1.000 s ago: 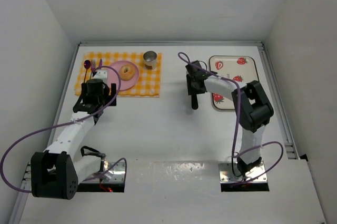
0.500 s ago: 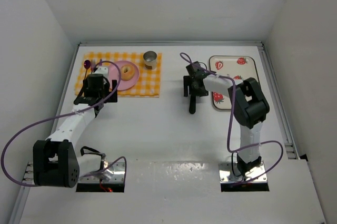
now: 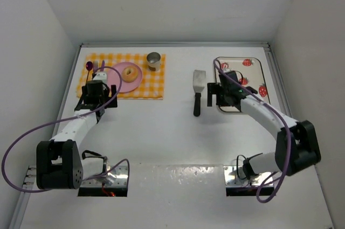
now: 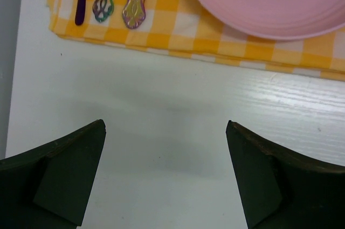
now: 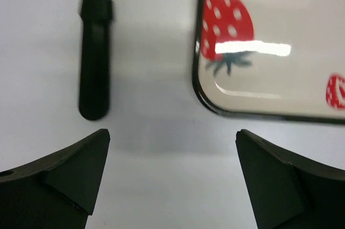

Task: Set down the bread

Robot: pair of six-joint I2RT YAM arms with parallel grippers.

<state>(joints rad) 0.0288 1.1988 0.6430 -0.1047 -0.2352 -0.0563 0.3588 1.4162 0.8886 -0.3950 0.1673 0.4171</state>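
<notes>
As bread (image 3: 129, 72) tops plate (image 3: 138, 77), left gripper (image 4: 164, 126) gapes; cloth (image 4: 161, 37) edge near.

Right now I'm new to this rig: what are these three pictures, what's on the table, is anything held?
Two robot arms are bolted at the near edge of the table, each ending in a two-finger gripper. The overhead picture looks down from behind them. The other two come from a camera on each wrist, with that arm's dark fingers at the bottom. On the left, a checked cloth carries a pink plate with the bread on it, a metal cup and small utensils. Mid-table lies a spatula, beside a strawberry-print tray. The left gripper and right gripper are both open and hold nothing.
</notes>
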